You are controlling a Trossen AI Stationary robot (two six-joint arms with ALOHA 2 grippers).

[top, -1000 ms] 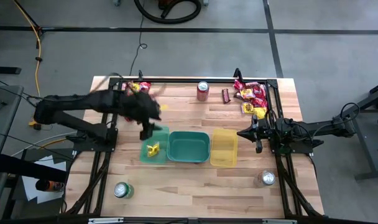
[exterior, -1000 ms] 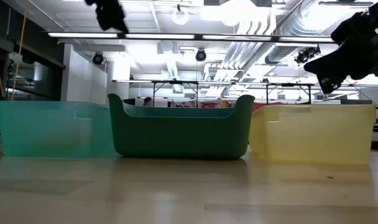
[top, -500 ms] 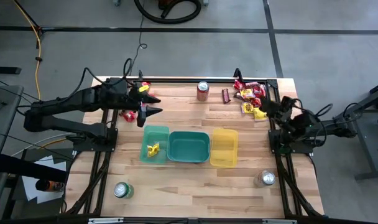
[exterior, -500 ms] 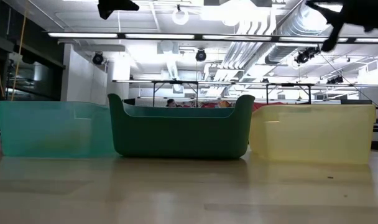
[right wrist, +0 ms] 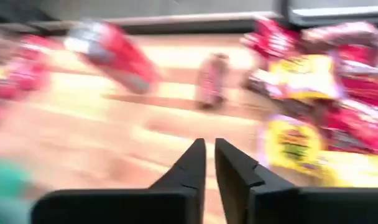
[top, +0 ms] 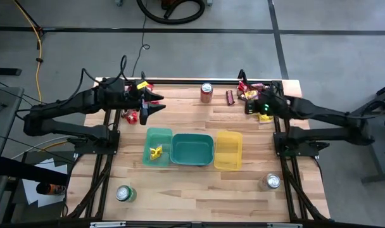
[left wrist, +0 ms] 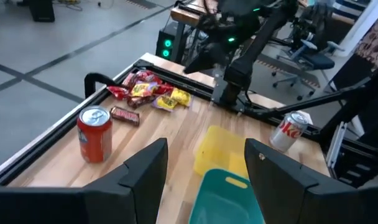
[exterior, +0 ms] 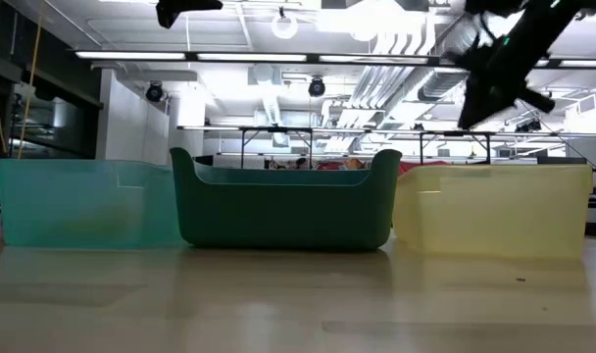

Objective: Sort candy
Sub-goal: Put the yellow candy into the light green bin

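While the right gripper is held, fingers nearly shut and empty, beside the candy, the left gripper is held half open. One yellow packet is lodged in the teal bin.

We find three bins side by side at mid-counter, one piece of candy in the leftmost. More candy lies at the far right corner beneath the right hand. The left hand hangs over the far left.
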